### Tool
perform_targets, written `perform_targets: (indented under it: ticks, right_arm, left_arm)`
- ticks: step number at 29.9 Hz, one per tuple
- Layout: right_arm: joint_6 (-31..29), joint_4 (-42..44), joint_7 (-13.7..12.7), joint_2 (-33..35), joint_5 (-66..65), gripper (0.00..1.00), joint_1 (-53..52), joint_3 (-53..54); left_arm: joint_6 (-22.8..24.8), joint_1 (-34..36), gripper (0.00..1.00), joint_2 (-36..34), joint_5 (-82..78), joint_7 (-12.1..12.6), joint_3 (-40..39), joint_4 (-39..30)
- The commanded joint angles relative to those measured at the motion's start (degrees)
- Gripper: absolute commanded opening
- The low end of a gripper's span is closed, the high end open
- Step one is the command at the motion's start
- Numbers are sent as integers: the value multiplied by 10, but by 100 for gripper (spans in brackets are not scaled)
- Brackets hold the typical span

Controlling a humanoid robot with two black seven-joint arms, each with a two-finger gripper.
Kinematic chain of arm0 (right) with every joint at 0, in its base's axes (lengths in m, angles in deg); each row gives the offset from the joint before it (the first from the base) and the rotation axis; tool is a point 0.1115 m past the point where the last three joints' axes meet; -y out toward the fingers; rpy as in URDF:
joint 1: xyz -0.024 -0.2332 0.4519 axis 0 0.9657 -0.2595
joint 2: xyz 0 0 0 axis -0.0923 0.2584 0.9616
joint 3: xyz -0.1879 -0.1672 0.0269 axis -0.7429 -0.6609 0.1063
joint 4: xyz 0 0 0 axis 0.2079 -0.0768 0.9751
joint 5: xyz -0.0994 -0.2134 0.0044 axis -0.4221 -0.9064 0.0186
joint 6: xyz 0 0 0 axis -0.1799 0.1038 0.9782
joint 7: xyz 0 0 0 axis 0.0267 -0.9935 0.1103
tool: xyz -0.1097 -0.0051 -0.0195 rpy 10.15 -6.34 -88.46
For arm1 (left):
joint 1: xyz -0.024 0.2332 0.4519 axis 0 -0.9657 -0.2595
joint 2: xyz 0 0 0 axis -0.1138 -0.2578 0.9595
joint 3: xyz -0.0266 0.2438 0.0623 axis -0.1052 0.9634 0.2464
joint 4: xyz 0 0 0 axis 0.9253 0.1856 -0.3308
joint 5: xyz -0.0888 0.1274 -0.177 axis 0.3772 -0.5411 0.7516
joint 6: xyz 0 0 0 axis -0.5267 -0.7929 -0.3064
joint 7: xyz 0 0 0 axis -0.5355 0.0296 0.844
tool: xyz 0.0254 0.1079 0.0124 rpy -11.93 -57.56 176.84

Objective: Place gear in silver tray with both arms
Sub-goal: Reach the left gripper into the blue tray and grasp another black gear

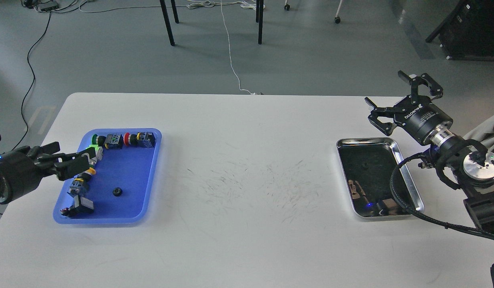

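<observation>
Locate the shiny rectangular stainless-steel silver tray (407,176) at the right of the white matte surface (239,168), which carries fine dark scuff marks across its middle. The tray has rounded corners, a raised polished rim and a dark mirror-like bottom. A small dark speck, possibly a gear, shows on the bottom toward its far end; you cannot tell whether it is an object or a reflection.

One small black toothed round gear (118,192) lies on the bare floor of the larger blue plastic tray (123,212) at the left. Multicoloured push-button switch parts (123,140) line that tray's far and left edges.

The black left gripper (77,162) reaches over the blue tray's left edge. Its fingers look close together from this angle; you cannot tell whether they are closed or holding anything.

The black right gripper (407,96) sits beyond the silver tray's far right corner, its clawed fingers spread wide and empty. A black sleeved cable (399,192) loops across the tray's right rim.
</observation>
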Motion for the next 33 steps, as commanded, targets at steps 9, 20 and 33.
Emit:
perform_targets:
  ticks: [9,20,33]
  right_arm:
    - [0,-2,0,1,-1,97,0,-1]
    - [0,-6,0,8,-2,97,3,-4]
    - [0,-22,0,9,-3,97,13,-4]
  left_arm:
    - [10,-1,94,117,-92,-5,46,80]
    - [9,-3,87,201,-124,-23,47,187]
    - [9,-3,64,203,-138,-52,52,217]
